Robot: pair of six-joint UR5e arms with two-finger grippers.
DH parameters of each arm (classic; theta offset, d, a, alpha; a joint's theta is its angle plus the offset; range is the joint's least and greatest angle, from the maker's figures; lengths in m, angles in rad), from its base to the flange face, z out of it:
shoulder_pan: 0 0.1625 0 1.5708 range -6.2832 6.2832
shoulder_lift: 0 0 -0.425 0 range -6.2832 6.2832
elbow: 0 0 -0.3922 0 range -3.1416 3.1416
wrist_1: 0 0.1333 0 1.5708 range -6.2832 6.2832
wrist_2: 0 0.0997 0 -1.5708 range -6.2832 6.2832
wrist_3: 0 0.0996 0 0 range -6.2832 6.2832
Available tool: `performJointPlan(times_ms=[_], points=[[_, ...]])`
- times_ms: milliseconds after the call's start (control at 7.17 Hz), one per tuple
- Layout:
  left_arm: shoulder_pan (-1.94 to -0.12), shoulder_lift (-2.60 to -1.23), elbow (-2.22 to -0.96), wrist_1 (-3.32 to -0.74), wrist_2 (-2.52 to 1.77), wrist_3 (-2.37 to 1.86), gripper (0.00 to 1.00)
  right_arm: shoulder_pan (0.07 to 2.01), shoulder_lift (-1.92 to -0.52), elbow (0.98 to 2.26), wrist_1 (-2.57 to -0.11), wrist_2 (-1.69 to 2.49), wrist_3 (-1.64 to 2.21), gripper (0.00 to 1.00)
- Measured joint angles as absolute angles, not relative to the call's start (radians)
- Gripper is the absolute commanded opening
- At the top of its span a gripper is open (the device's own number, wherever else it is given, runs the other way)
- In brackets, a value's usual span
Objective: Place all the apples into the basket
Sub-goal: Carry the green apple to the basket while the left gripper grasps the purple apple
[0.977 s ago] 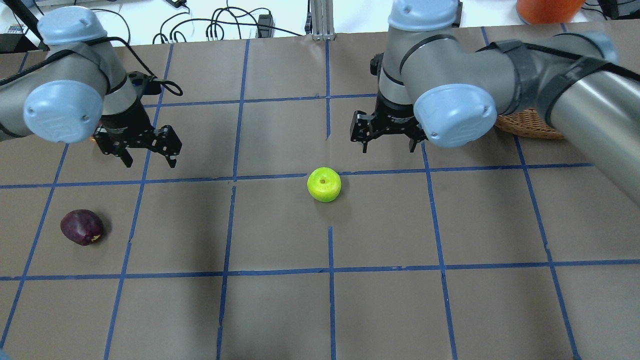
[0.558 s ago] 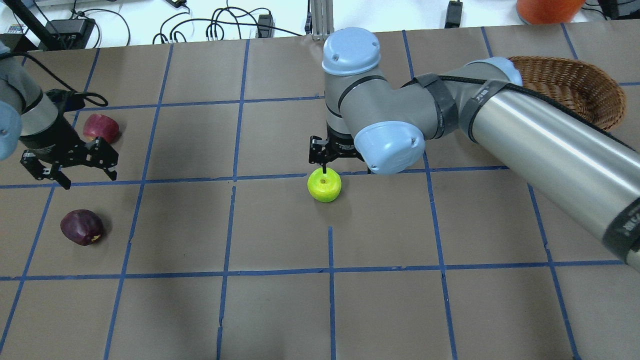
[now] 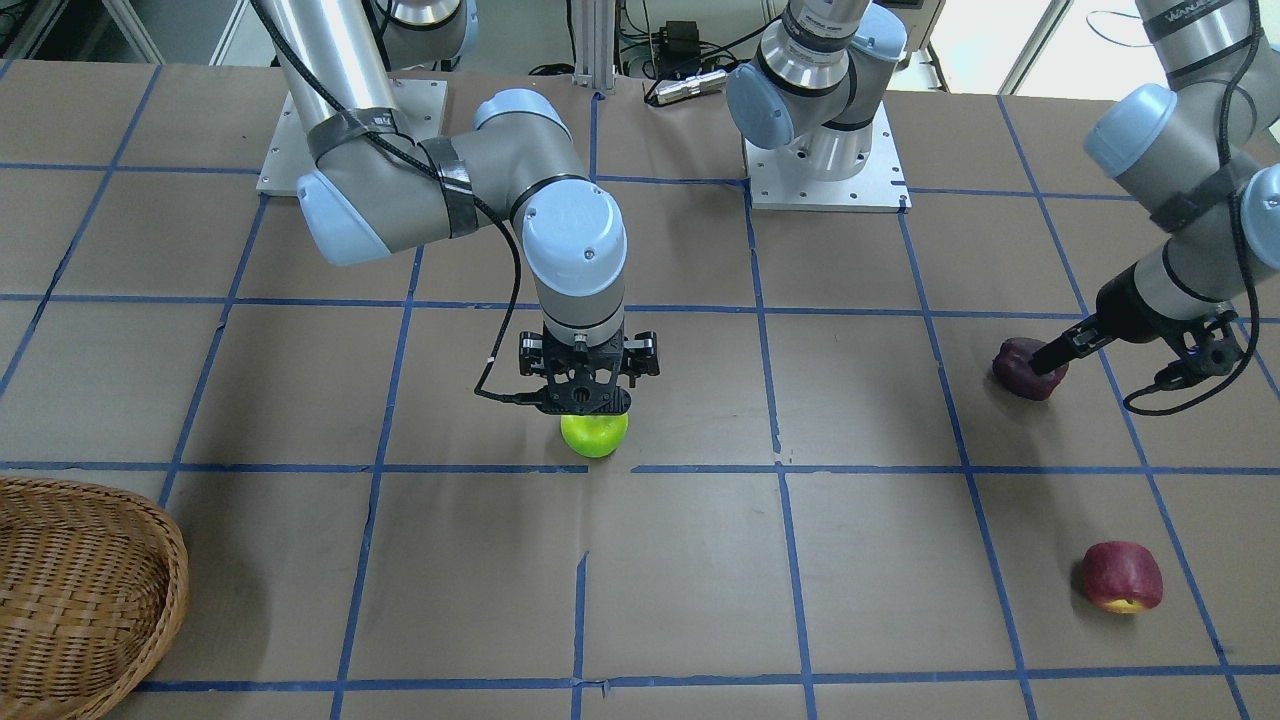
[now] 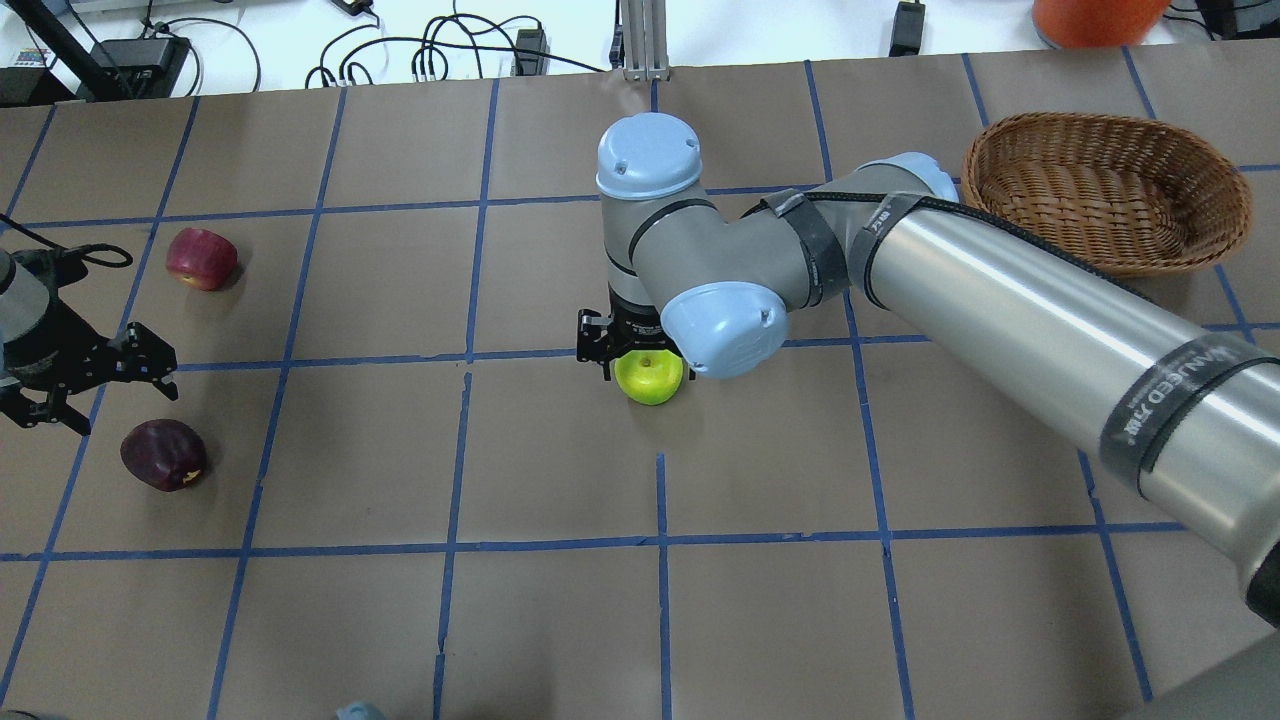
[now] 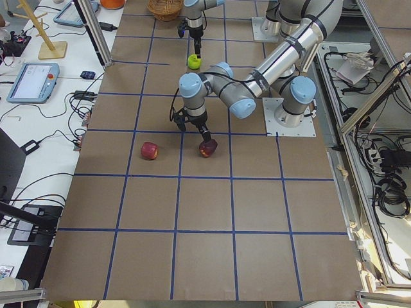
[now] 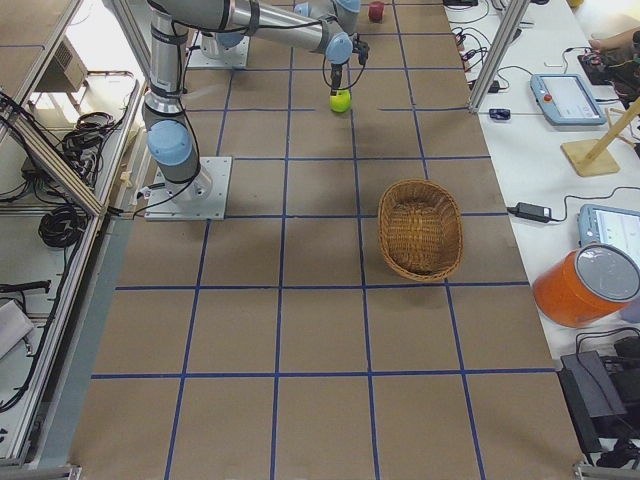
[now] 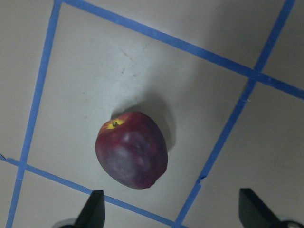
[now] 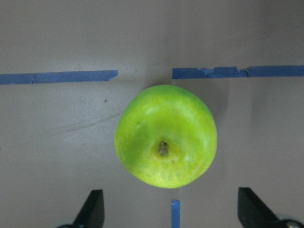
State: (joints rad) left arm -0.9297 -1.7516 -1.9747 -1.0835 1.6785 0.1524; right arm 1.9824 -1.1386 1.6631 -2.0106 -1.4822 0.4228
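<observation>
Right gripper (image 3: 585, 398) gapes empty over the mid-desk green apple (image 3: 594, 436); left gripper (image 7: 173, 216), likewise spread, above the left-edge maroon apple (image 7: 131, 149).

Overhead, the right claw (image 3: 590, 408) is mostly hidden under its wrist, which also covers part of the green apple (image 4: 652, 385); the front view's edges cut the basket (image 3: 172, 560)
</observation>
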Motion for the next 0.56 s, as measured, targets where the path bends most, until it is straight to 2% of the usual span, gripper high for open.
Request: performJointPlan(times_ms=[419,558], points=[[-0.903,-1.786,-2.081,-0.941,1.718,0.159,1.00,1.983,-1.076,1.663,-2.084,-1.479,0.422,1.00],[-0.902,-1.802,-2.088,-0.926,1.727,0.158,1.00,1.983,-1.062,1.665,-2.096,-1.481,0.422,0.93]])
